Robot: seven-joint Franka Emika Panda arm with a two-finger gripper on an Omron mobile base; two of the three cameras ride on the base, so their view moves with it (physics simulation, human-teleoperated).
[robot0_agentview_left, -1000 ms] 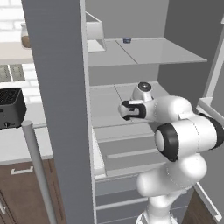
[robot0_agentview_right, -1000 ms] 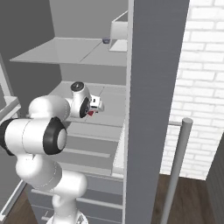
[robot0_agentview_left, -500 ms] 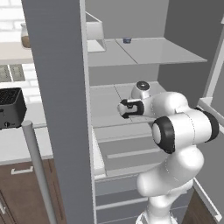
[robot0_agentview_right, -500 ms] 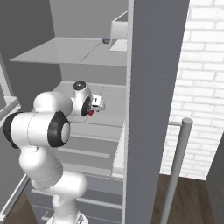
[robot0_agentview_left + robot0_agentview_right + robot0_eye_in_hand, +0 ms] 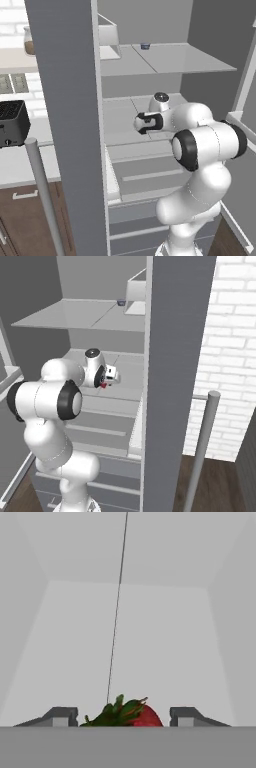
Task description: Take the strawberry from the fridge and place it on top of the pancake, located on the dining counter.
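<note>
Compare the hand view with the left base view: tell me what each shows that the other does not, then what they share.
Hand view alone: the strawberry, red with green leaves, lying between the two fingertips with a gap on each side.
Left base view alone: the small dark blue item on the upper shelf, the black toaster on the worktop, the fridge door's bar handle.
Both: the gripper and the fridge's pale shelf.

small dark blue item [image 5: 145, 46] on the upper shelf, beside a pale box [image 5: 108, 36]. black toaster [image 5: 11, 123] on a white worktop [image 5: 20, 165] at left, dark brown cabinets [image 5: 25, 220] beneath. jar [image 5: 29, 42] on a wall shelf [image 5: 15, 60]. white brick wall [image 5: 227, 356] at right; dark wood floor [image 5: 220, 486].
</note>
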